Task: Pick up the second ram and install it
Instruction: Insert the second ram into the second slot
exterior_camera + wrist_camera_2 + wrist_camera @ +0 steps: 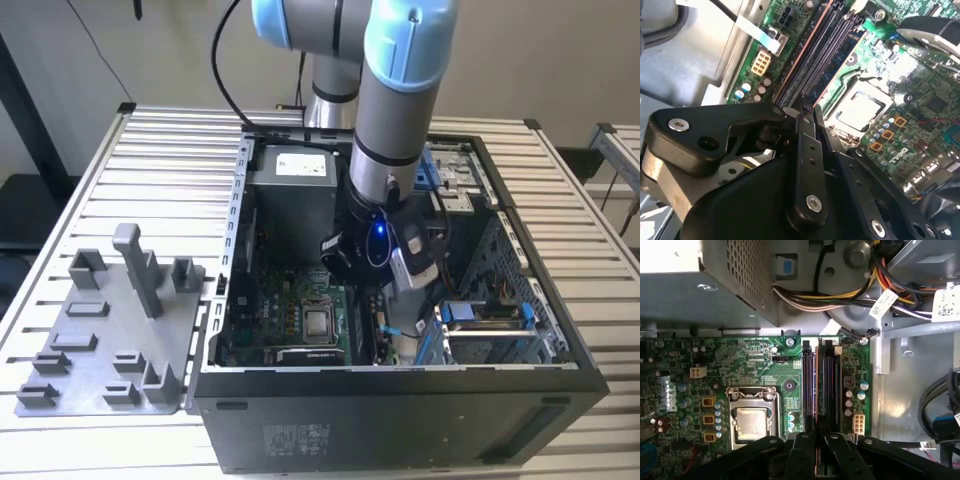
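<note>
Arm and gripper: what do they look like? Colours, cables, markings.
The arm is a silver-grey tube with light-blue joint caps. A black cable runs along it, and a small blue light glows at the black wrist. The gripper is matt black, built from flat linkage bars joined by silver screws and pins, as both wrist views show. No markings legible.
</note>
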Controlling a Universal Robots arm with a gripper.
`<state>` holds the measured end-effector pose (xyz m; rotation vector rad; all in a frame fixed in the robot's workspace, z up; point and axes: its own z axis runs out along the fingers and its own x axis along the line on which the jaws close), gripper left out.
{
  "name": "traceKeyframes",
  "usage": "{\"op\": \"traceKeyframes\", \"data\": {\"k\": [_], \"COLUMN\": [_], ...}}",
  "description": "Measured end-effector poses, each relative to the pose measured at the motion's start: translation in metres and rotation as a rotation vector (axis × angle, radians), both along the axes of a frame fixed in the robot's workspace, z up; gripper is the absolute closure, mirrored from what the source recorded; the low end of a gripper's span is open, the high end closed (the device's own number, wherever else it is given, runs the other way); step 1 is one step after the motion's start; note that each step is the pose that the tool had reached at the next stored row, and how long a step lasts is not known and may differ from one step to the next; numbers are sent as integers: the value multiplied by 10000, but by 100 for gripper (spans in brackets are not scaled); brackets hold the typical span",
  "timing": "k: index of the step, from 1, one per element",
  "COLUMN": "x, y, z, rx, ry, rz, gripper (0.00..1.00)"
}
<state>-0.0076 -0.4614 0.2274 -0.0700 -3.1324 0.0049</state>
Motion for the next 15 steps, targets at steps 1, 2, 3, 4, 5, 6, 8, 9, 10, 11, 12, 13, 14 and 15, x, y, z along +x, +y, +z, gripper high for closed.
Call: {"op": "traceKeyframes", "data": {"k": [1, 2, 3, 4, 5, 6, 8, 9, 10, 11, 12, 13, 14, 15], "x": [-2, -4, -5, -5, -6, -6, -6, -6, -6, -6, -6, -5, -6, -5], "y": [-9, -21, -32, -48, -63, -76, -100, -104, -104, -105, -105, -105, -105, -105], "z": [-3, -5, -8, -9, -11, -13, -19, -25, -33, -37, -42, -45, -44, -45], "rx": [0, 0, 1, 0, 4, 12, 23, 27, 28, 26, 26, 25, 23, 24], "ry": [0, 0, -1, 0, 0, 0, 0, -1, -2, -1, 0, 0, 0, 0], "rz": [1, 1, 0, -4, -12, -22, -42, -61, -111, -170, -223, -256, -258, -259], "gripper": [86, 86, 86, 86, 86, 86, 86, 86, 86, 86, 86, 86, 86, 86]}}
